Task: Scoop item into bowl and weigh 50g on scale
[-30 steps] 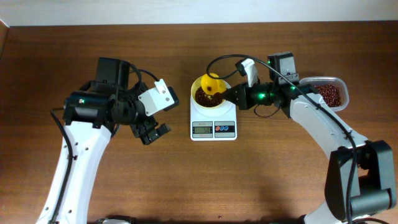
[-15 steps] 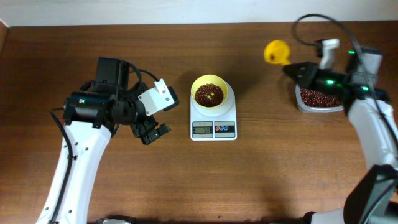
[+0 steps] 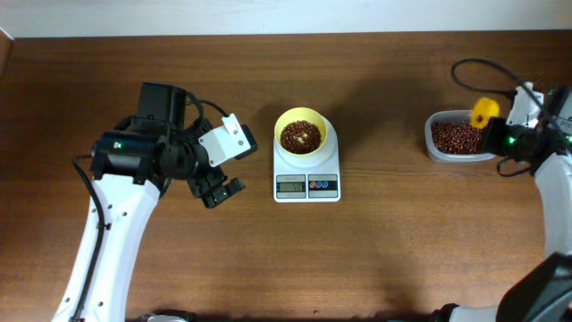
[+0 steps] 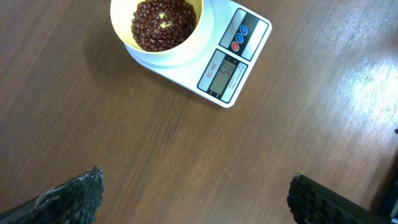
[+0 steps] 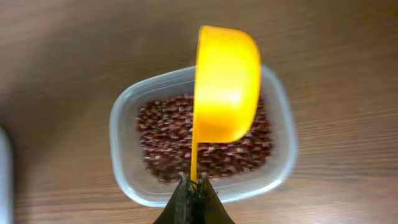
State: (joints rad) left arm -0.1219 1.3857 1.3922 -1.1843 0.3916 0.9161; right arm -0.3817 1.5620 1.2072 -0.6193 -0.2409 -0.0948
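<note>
Left gripper hangs wide open and empty at 9 o'clock of the scale, and the bowl on its 12 o'clock end already holds a decent pile of beans. Way out at 3 o'clock the right gripper is pinched on the yellow scoop over the clear tub. Can't read the display, so I'd guess topping up to 50g is what's left.

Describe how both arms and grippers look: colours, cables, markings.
The left arm and right arm have white link shells, black joint housings and loose black cables looping off them. The left arm carries a white boxy module near its wrist. A green light glows on the right arm's wrist. The left gripper is black with dark, rough-textured fingers; the right gripper is dark too.
</note>
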